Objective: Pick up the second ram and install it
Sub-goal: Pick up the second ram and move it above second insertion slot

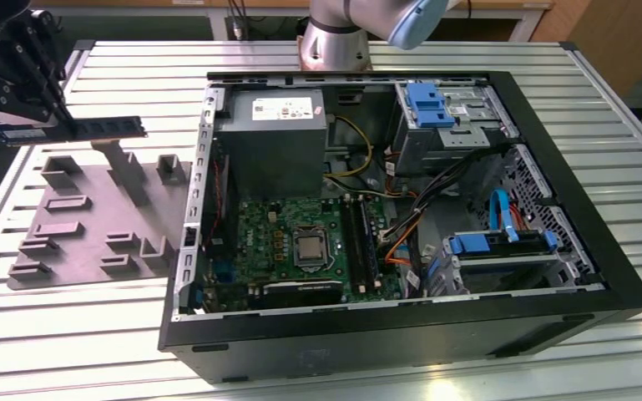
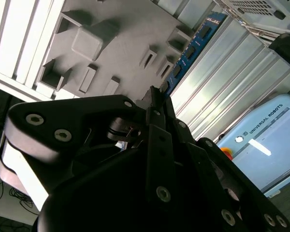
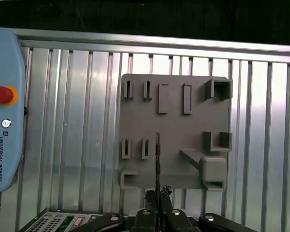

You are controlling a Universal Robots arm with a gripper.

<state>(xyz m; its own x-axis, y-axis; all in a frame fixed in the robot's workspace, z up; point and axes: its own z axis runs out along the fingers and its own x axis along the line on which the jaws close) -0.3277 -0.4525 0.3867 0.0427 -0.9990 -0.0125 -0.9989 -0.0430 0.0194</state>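
Ram (image 1: 107, 127) hangs in the air above the grey fixture (image 1: 93, 219), clamped near its middle by the claw (image 1: 33, 127) at the exterior view's left. It lies level and on edge, one end toward the computer case (image 1: 621, 292), well short of the case wall. In the first wrist view the ram (image 3: 157, 164) is seen edge-on as a thin dark line running out from between the fingers (image 3: 150, 202), which are pressed on both its faces, with the fixture (image 3: 193, 130) lying on the ribbed metal desk (image 3: 77, 121) beneath it. In the second wrist view its blue face with black chips (image 2: 191, 48) sticks out past the claw body. The case lies open on the desk, motherboard (image 1: 265, 242) facing up. A pendant (image 3: 5, 111) rests on the desk beside the fixture.
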